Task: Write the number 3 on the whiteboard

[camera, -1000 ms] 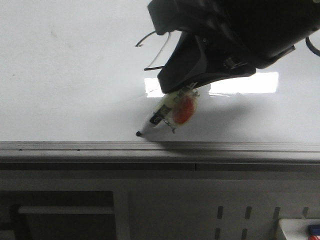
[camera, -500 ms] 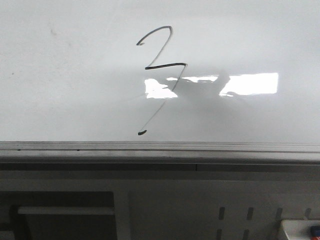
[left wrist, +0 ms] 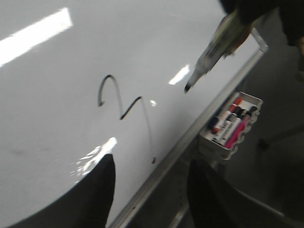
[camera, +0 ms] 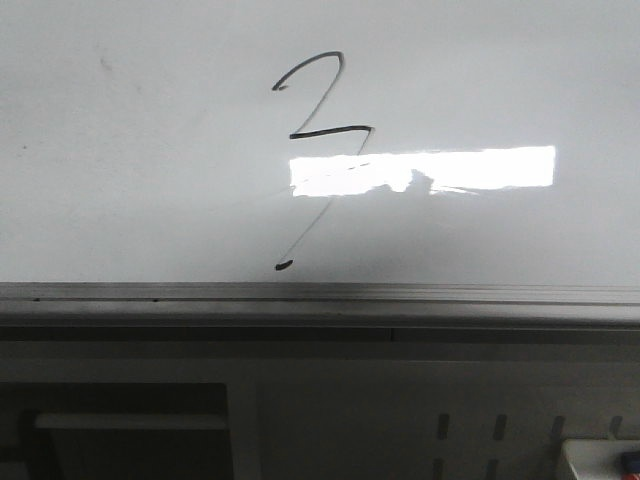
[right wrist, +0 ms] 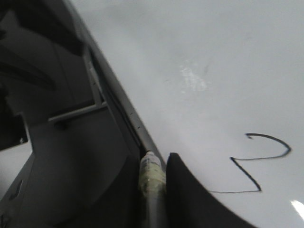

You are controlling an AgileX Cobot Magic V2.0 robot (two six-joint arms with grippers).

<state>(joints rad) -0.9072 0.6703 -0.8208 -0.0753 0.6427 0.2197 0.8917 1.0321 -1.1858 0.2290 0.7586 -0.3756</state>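
Observation:
The number 3 [camera: 322, 140] stands in thin black line on the whiteboard [camera: 130, 170], its long slanted tail ending in a small hook just above the grey edge rail [camera: 320, 294]. Neither gripper shows in the front view. My right gripper [right wrist: 152, 164] is shut on a white marker [right wrist: 151, 173]. In the left wrist view that marker [left wrist: 211, 50] hangs tip-down, off the board and to the side of the number 3 [left wrist: 127, 105]. My left gripper [left wrist: 151, 187] is open with nothing between its fingers, over the board's lower edge.
A white tray [left wrist: 232, 142] holding several coloured markers hangs below the rail, past the drawn figure. A bright rectangular light reflection [camera: 470, 166] lies across the board. A grey perforated panel [camera: 480, 430] sits under the rail.
A second ago my right gripper held the marker tip on the board at the tail's hook. It has since lifted out of the front view, leaving the whole figure uncovered.

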